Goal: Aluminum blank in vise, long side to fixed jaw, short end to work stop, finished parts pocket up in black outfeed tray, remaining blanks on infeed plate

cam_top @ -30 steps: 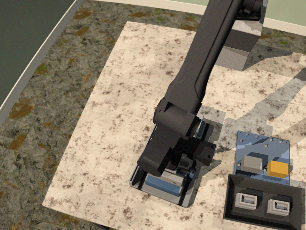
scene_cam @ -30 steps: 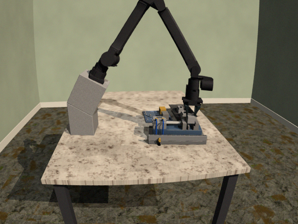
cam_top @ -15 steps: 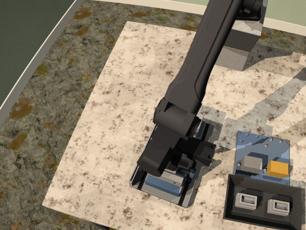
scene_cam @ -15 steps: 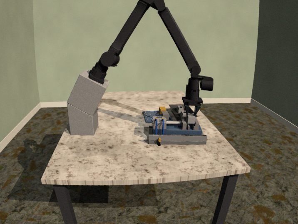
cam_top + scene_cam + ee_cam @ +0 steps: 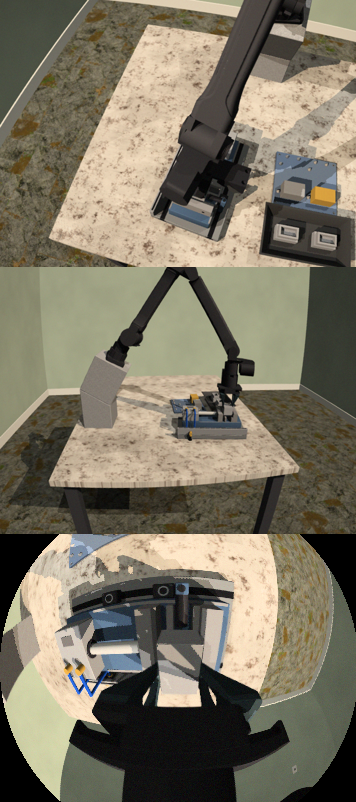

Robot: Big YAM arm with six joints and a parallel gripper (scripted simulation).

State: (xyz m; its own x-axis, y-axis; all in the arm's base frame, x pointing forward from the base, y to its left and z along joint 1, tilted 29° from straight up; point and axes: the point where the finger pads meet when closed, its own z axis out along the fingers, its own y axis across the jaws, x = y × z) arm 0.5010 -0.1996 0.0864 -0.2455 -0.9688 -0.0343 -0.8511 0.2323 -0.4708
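Note:
My gripper (image 5: 228, 405) (image 5: 179, 667) is shut on a plain gray aluminum blank (image 5: 228, 410) (image 5: 179, 676), between the jaws of the open vise (image 5: 190, 213) (image 5: 211, 423). In the exterior view the blank's top stands above the jaw tops. The fixed jaw (image 5: 213, 639) is close on its right in the wrist view; the work stop (image 5: 183, 609) is just beyond its short end. Contact with either or with the bars is hidden. Another gray blank (image 5: 293, 189) and a brass blank (image 5: 322, 196) lie on the infeed plate (image 5: 293, 173). Two finished parts (image 5: 286, 233) (image 5: 324, 240) lie pocket up in the black tray (image 5: 305, 219).
The moving jaw (image 5: 147, 641) is left of the blank in the wrist view, with the pale rod (image 5: 117, 647) and blue hoses (image 5: 190, 418) beyond. The arm hides much of the vise in the top view. The infeed plate and tray stand side by side near the vise.

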